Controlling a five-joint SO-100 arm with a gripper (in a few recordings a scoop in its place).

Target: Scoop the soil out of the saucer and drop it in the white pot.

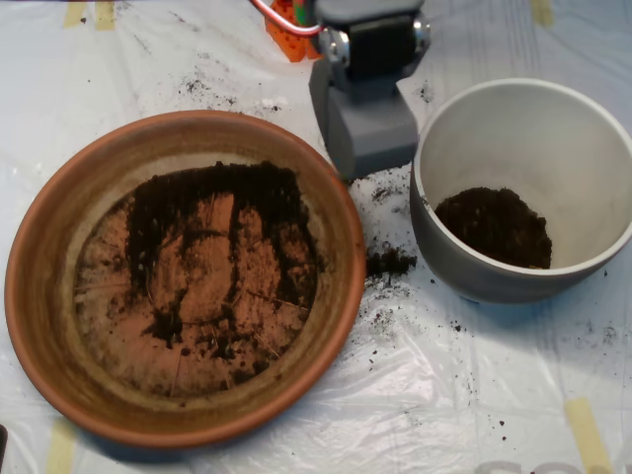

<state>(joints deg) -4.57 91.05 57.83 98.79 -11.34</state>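
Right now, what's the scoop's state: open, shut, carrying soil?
Scoop: hangs between the saucer and the white pot; whether it carries soil cannot be told.

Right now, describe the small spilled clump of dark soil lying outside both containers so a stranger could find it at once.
Start at the large, shallow terracotta saucer on the left and the deep, round white pot on the right. In the gap between them, on the white plastic sheet, lies a dark clump of crumbly soil. It is denser than the fine crumbs scattered around it.

Hand [367, 133] between saucer [39, 296] and white pot [523, 94]; soil [212, 212] in both.
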